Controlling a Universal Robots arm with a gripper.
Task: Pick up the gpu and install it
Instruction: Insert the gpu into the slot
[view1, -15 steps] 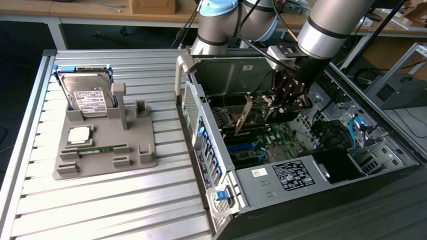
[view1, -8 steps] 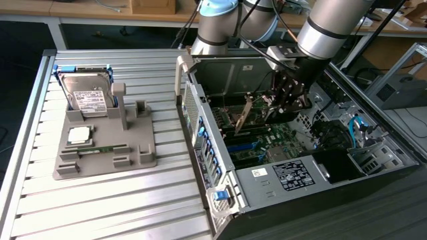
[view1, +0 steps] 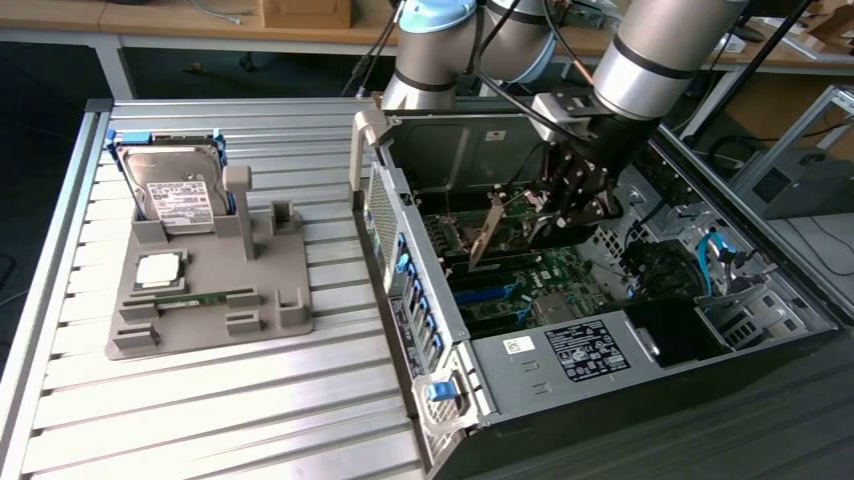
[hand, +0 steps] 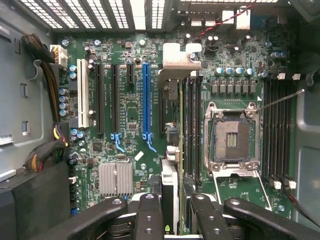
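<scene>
The gpu (hand: 181, 125) is a thin card seen edge-on in the wrist view, with its silver bracket (hand: 176, 59) at the far end. It stands on edge over the motherboard (hand: 127, 115), between the blue slot (hand: 146, 100) and the CPU socket (hand: 231, 140). My gripper (hand: 175, 216) is shut on the card's near end, a black finger (hand: 149, 215) on each side. In the exterior view the gripper (view1: 558, 232) reaches down into the open computer case (view1: 441, 300), and the brownish gpu (view1: 489, 228) hangs upright just above the board. Whether the card touches a slot is not clear.
On the exterior view's left, a grey holder (view1: 200, 300) carries the silver hard drive (view1: 180, 190), a CPU chip (view1: 160, 268) and a narrow memory stick (view1: 200, 298). Case walls surround the board. A cable bundle (hand: 47, 90) and a heatsink (hand: 116, 177) lie near the slots.
</scene>
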